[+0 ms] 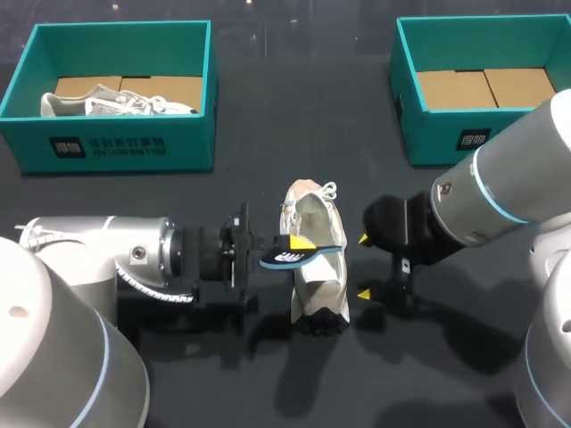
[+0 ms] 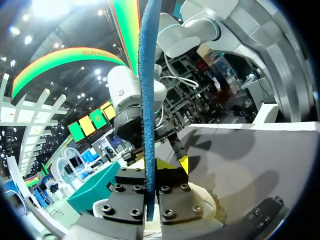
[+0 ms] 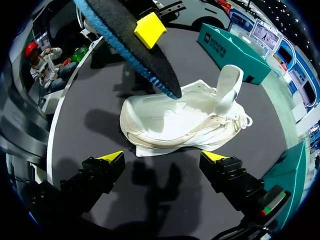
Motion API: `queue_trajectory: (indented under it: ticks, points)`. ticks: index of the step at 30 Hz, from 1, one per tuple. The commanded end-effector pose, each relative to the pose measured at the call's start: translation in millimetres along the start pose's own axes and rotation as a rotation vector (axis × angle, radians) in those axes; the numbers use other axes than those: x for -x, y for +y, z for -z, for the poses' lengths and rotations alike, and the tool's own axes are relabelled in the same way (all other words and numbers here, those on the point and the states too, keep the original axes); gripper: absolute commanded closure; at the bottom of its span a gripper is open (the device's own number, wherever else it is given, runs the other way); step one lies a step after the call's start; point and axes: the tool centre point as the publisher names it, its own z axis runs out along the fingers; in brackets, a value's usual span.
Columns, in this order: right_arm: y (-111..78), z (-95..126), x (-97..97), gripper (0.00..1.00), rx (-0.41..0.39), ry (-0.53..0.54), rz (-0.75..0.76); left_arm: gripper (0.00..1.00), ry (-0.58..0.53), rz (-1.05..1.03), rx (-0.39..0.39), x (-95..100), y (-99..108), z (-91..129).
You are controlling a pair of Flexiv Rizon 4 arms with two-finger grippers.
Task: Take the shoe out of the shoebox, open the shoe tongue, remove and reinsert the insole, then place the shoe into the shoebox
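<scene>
Shoe: a white shoe point(image 1: 321, 290) sits on the dark table point(image 1: 268, 383), out of both boxes and between the two grippers; the head view looks down into its opening.
Tongue: the tongue point(image 3: 227, 85) is pulled up and stands clear of the laces at the end of the shoe point(image 3: 170, 120) farther from the robot.
Insole: the insole point(image 1: 308, 254), blue on one face and black on the other, is out of the shoe and held in the air just above its opening. Its free end reaches across the shoe towards the right arm. Whether that end touches the shoe's upper edge cannot be told.
Left gripper: the left gripper point(image 1: 290, 242) comes in level from the left, and its fingers pinch one end of the insole. In its own wrist view, the insole point(image 2: 146, 100) runs edge-on between the two finger blocks of the gripper point(image 2: 150, 200).
Right gripper: the right gripper point(image 1: 364, 266) hangs just beside the shoe's right side, fingers spread wide with nothing between them. Its wrist view shows the two yellow tips of the gripper point(image 3: 164, 157) apart, short of the shoe, with the insole point(image 3: 135, 45) beyond.
Left shoebox: the teal left shoebox point(image 1: 116, 147) stands at the far left and holds a second shoe point(image 1: 116, 102).
Right shoebox: the teal right shoebox point(image 1: 446, 138) stands at the far right, showing a cardboard floor.
</scene>
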Motion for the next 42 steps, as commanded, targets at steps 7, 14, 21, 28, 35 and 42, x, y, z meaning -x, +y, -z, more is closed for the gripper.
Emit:
queue_trajectory:
  ticks: [7, 14, 21, 28, 35, 42]
  points:
    - [8.9, -16.7, 4.5, 0.00, -0.028, -0.003, -0.013, 1.00, 0.012, 0.000, 0.000, -4.3, 4.9, -0.3]
    - [8.6, -24.7, 6.0, 0.00, -0.035, 0.003, -0.017, 1.00, 0.019, 0.019, 0.003, -3.9, 5.9, 3.2]
    - [6.4, -27.4, 5.1, 0.00, -0.039, 0.006, -0.024, 1.00, 0.026, 0.010, 0.003, -5.4, 6.4, 2.1]
    - [4.8, -26.6, 4.8, 0.00, -0.034, 0.013, -0.029, 1.00, 0.060, 0.008, -0.006, -14.7, 11.0, 0.0]
    - [4.4, -26.3, 4.9, 0.00, -0.029, 0.020, -0.030, 1.00, 0.085, 0.006, 0.000, -18.2, 12.8, -3.8]
    - [4.4, -26.3, 4.9, 0.00, -0.029, 0.020, -0.030, 1.00, 0.100, 0.014, 0.013, -19.1, 18.3, -9.8]
